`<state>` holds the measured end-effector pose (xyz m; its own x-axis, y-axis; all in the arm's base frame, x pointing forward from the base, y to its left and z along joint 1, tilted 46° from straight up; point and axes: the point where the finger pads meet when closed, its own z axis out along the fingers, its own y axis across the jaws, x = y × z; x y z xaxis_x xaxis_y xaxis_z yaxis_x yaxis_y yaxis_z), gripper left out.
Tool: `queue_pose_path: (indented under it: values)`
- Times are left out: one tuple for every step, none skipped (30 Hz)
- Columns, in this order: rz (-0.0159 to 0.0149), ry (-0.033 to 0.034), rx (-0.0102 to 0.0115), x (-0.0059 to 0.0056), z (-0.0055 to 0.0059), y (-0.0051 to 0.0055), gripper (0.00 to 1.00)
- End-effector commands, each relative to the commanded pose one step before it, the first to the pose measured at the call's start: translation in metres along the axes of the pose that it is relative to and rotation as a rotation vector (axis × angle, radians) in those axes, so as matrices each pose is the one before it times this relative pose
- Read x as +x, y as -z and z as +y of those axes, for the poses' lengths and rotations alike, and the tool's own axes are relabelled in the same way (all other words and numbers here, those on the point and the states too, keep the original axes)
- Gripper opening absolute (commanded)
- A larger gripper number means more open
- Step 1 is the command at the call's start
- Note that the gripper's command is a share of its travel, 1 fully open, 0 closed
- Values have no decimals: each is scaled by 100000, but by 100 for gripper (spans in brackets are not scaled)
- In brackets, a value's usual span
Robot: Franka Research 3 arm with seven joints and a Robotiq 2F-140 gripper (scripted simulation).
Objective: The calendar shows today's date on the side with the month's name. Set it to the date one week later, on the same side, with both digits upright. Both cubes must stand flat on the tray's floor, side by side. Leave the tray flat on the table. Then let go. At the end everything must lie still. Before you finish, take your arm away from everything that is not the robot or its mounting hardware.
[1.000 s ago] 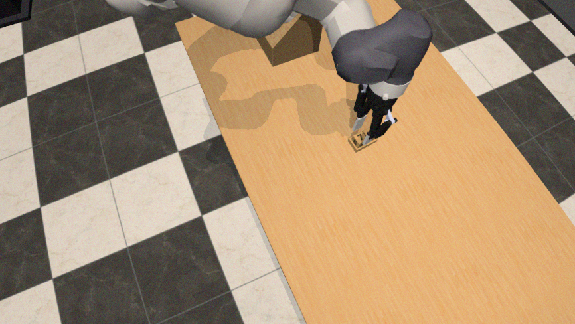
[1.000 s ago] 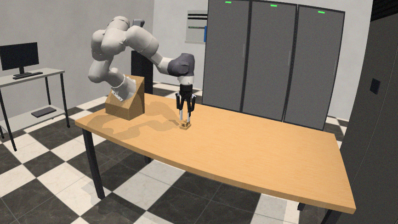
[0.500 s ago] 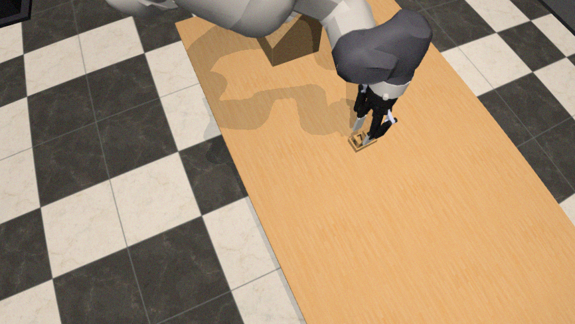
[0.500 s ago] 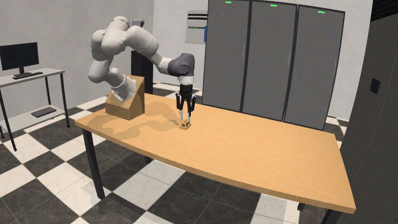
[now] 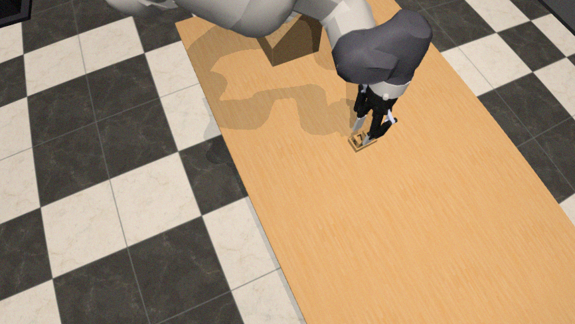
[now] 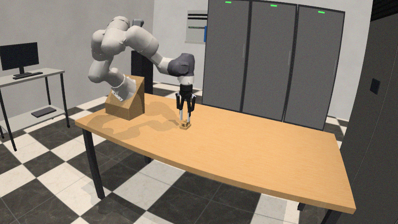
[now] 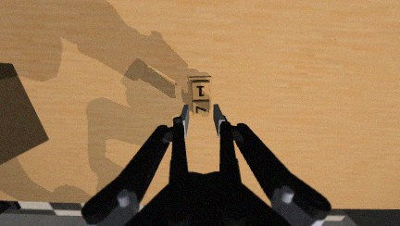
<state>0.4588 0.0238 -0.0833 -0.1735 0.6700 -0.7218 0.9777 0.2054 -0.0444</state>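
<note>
Even, bright light throws soft layered arm shadows across the table (image 5: pixel 402 241) at upper left; edges look slightly pixelated.
</note>
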Motion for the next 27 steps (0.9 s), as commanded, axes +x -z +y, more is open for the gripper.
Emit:
queue_pose_path:
  values:
    - [15, -146, -46, -44, 73, -137, 29]
    - [0, 0, 0, 0, 0, 0, 29]
    - [0, 0, 0, 0, 0, 0, 29]
    - [0, 0, 0, 0, 0, 0, 29]
    - [0, 0, 0, 0, 0, 0, 29]
    - [0, 0, 0, 0, 0, 0, 29]
    - [0, 0, 0, 0, 0, 0, 29]
    - [0, 0, 0, 0, 0, -1, 29]
    - [0, 0, 0, 0, 0, -7, 29]
    - [0, 0, 0, 0, 0, -18, 29]
    - [0, 0, 0, 0, 0, -33, 29]
    - [0, 0, 0, 0, 0, -51, 29]
    - [0, 0, 0, 0, 0, -70, 29]
    - [0, 0, 0, 0, 0, -90, 29]
    - [0, 0, 0, 0, 0, -110, 29]
    - [0, 0, 0, 0, 0, -128, 29]
    - [0, 0, 0, 0, 0, 0, 29]
    - [0, 0, 0, 0, 0, 0, 29]
    - [0, 0, 0, 0, 0, -144, 29]
    - [0, 0, 0, 0, 0, -159, 29]
    - [0, 0, 0, 0, 0, -171, 29]
    - [0, 0, 0, 0, 0, -180, 29]
    - [0, 0, 0, 0, 0, -186, 29]
    - [0, 0, 0, 0, 0, -188, 29]
    - [0, 1, 0, 0, -1, -188, 29]
    - [0, -1, 0, 0, 1, -183, 29]
    - [0, 0, 0, 0, 0, -177, 29]
